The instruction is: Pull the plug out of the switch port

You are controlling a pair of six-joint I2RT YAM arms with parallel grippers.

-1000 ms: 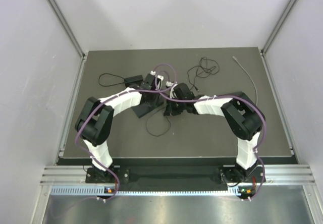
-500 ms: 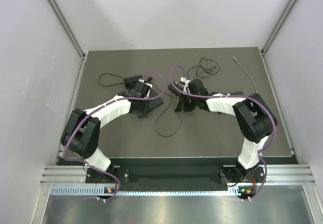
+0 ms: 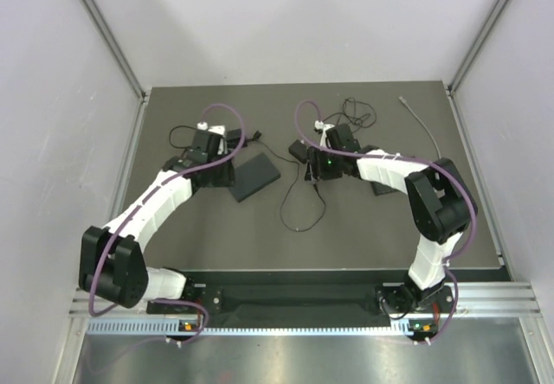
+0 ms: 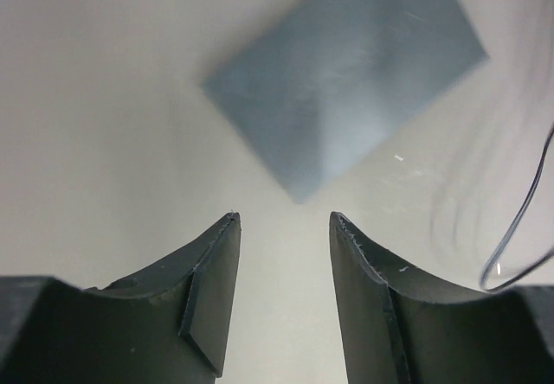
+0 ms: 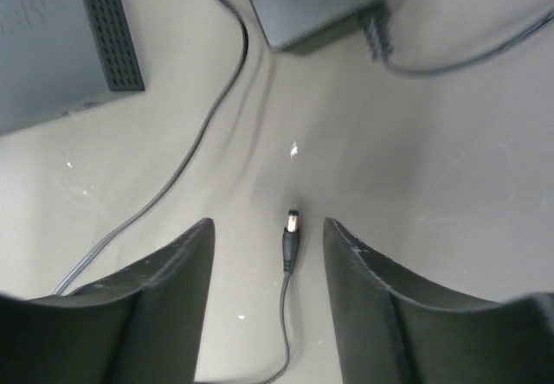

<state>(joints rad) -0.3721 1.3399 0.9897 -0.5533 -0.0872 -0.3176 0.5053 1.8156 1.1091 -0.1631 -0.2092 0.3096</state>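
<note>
The switch (image 3: 254,177) is a flat dark box on the mat; it also shows in the left wrist view (image 4: 346,73) and the right wrist view (image 5: 52,47). The plug (image 5: 292,233) lies loose on the mat, out of the switch, its thin black cable trailing back. It sits between the fingers of my right gripper (image 5: 268,224), which is open and does not touch it. From above, the plug (image 3: 315,185) is just below my right gripper (image 3: 321,170). My left gripper (image 4: 284,217) is open and empty, a short way left of the switch (image 3: 222,173).
A black power adapter (image 3: 299,151) lies just behind the right gripper, also in the right wrist view (image 5: 312,3). A loop of black cable (image 3: 303,220) runs toward the front. A tangled black cable (image 3: 351,116) and a grey cable (image 3: 424,129) lie at the back right.
My right gripper has opened and let go of the plug, after drawing it rightward away from the switch. My left arm has swung back to the left, off the switch.
</note>
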